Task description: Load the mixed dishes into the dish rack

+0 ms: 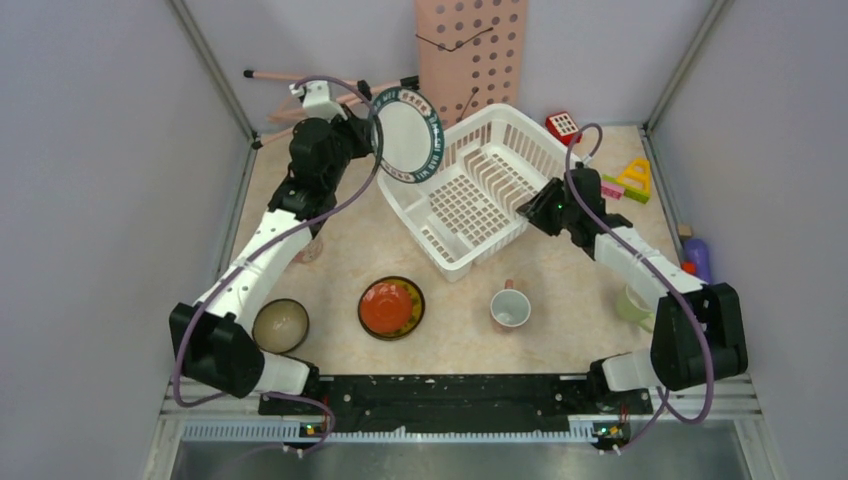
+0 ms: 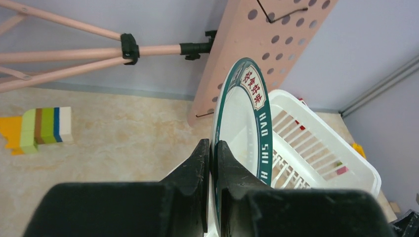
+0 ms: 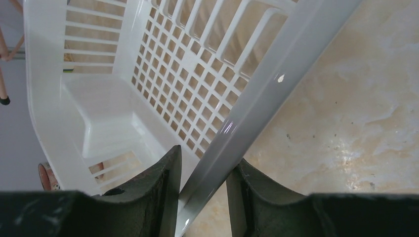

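Pinching teal-rimmed plate (image 1: 405, 135) upright w/ left gripper (image 2: 211, 150) by dish rack (image 1: 470, 205); right gripper (image 3: 203, 170) straddles rack rim.

The plate (image 1: 405, 135) is white with a dark green rim, white letters on the green and red signs on a white patch. The dish rack (image 1: 465, 205) is all white, with rows of little square holes. The near saucer (image 1: 391, 307) is red with a dark edge. The far board (image 1: 470, 45) is pink with round holes. The table (image 1: 560, 290) is sandy with pale swirls.

Teal-rimmed plate (image 1: 405, 133) upright — at rack (image 1: 465, 210) corner
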You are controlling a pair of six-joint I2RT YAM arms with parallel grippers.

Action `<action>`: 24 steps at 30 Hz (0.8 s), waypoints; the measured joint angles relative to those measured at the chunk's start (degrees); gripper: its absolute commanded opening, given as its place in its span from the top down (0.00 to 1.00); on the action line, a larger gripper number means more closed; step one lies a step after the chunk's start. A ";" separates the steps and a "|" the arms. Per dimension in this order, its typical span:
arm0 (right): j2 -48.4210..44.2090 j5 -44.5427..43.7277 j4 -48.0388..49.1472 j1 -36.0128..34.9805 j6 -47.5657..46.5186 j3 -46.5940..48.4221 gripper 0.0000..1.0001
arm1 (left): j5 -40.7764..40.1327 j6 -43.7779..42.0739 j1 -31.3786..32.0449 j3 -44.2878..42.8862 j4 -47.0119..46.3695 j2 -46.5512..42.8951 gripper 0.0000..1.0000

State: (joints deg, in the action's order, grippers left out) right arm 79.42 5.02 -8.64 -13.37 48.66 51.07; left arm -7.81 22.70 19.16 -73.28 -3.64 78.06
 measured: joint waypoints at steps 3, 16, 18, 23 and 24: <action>-0.33 1.44 0.24 -0.48 0.00 -0.52 0.62 | 2.01 -1.33 0.46 -0.07 -0.98 2.19 1.00; -8.63 -0.26 -3.58 -1.27 -0.72 -2.43 0.01 | -2.60 -22.38 13.31 -3.15 -9.18 9.73 1.00; -9.38 -1.77 -4.85 -1.20 -0.87 -2.36 0.01 | -4.09 -26.10 15.34 -4.50 -10.38 11.85 1.00; -12.46 -4.94 -6.91 0.37 -1.11 -2.38 0.01 | -6.69 -33.38 16.52 -8.46 -11.41 17.62 1.00; -13.55 -5.29 -6.75 0.96 -1.11 -2.60 0.01 | -6.99 -34.53 16.52 -9.25 -11.54 18.69 1.00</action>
State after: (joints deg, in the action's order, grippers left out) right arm 65.87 -0.27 -15.40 -12.40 47.55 48.47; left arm -14.81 -11.84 35.68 -82.52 -15.18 96.75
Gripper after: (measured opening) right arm 0.987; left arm 0.105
